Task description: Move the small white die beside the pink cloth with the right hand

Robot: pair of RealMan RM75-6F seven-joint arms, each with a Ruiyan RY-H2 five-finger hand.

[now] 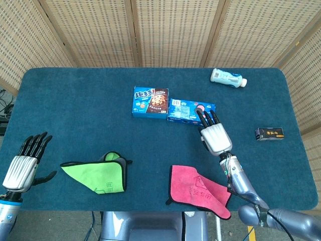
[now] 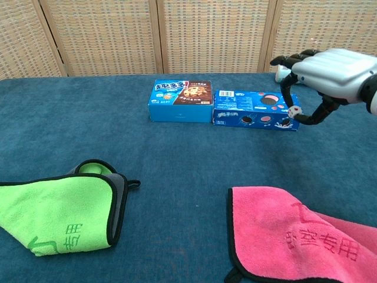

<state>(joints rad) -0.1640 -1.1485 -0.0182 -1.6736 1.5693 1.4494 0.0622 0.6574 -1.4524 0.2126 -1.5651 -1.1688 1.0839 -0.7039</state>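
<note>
Pinching the small white die [image 2: 293, 110], right robot hand [image 2: 321, 73] hangs above table.

The silver right hand [image 2: 330, 69] pinches the small white die [image 2: 293, 111] in the air, in front of the dark blue biscuit box [image 2: 254, 109] and its lighter blue neighbour [image 2: 181, 101]. On the teal table [image 2: 177, 177] lie a pink cloth [image 2: 294, 242] and a green cloth [image 2: 56, 215].

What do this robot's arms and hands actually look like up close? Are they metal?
Both look metallic. The right hand has a ribbed silver-grey back and slim black fingers; the left hand matches it. The right forearm is a glossy blue-grey tube with a thin cable running along it.
</note>
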